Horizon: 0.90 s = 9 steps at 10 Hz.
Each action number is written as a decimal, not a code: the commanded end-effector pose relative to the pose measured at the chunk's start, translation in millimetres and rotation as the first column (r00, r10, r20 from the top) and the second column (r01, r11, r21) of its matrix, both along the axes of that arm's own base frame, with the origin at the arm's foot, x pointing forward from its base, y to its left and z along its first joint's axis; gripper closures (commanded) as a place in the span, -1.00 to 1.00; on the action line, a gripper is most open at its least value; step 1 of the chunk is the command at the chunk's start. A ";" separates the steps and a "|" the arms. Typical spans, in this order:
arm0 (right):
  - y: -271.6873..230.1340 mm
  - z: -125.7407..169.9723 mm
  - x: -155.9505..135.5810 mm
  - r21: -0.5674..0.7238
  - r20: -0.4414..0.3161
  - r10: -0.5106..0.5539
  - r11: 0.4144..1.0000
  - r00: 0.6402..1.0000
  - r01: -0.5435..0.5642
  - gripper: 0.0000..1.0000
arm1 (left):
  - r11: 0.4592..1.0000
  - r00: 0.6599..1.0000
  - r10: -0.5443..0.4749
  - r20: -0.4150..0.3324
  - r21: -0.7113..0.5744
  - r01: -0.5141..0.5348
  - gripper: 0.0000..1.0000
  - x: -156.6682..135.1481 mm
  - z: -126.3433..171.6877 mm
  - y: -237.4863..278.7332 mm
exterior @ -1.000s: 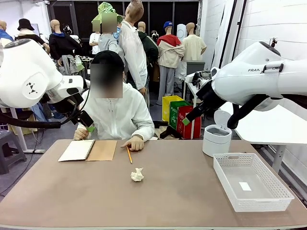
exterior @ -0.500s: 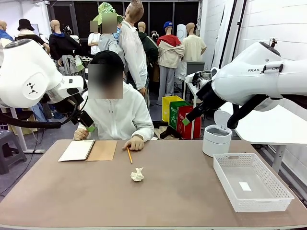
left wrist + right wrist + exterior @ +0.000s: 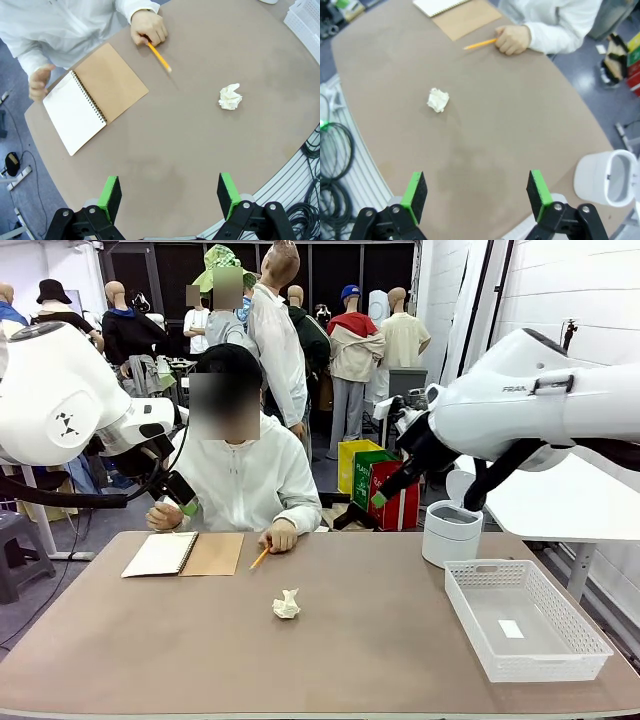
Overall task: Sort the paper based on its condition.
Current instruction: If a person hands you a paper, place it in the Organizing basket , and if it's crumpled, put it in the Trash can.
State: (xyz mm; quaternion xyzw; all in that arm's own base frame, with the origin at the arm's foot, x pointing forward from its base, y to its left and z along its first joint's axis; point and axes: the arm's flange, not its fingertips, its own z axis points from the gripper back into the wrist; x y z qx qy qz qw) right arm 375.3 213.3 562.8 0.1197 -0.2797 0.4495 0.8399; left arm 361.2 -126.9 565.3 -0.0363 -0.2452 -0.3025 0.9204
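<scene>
Lying loose near the middle of the front view, the wrinkled white paper ball [image 3: 286, 604] is touched by nothing, while the left gripper [image 3: 169, 192] and the right gripper [image 3: 476, 195] hang high above the smooth brown table [image 3: 400, 660] with jaws spread wide and empty, so the sort looks barely begun. The white plastic mesh basket [image 3: 545, 665] at lower right holds just a small white slip (too small to identify), and the ball awaits pickup. The table also carries a brown-covered spiral notebook [image 3: 183, 553] and an orange pencil [image 3: 260, 558] held in the person's hand [image 3: 280, 537] left of centre, in a cluttered, white-walled workshop.
</scene>
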 end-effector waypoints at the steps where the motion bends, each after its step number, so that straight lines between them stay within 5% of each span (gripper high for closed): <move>1: 25.2 -2.0 26.8 -0.090 -0.039 0.106 0.990 0.994 -0.109 -1.00 | 1.000 1.000 0.001 0.003 -0.004 -0.001 -1.00 -0.6 1.5 1.1; 6: 92.9 -52.2 48.2 -0.228 -0.142 0.248 0.934 0.958 -0.276 -1.00 | 1.000 1.000 0.001 0.003 -0.004 -0.001 -1.00 -0.6 1.5 1.1; 9: 102.2 -64.2 42.0 -0.244 -0.148 0.245 0.930 0.958 -0.275 -1.00 | 1.000 1.000 0.001 0.003 -0.004 -0.001 -1.00 -0.6 1.5 1.1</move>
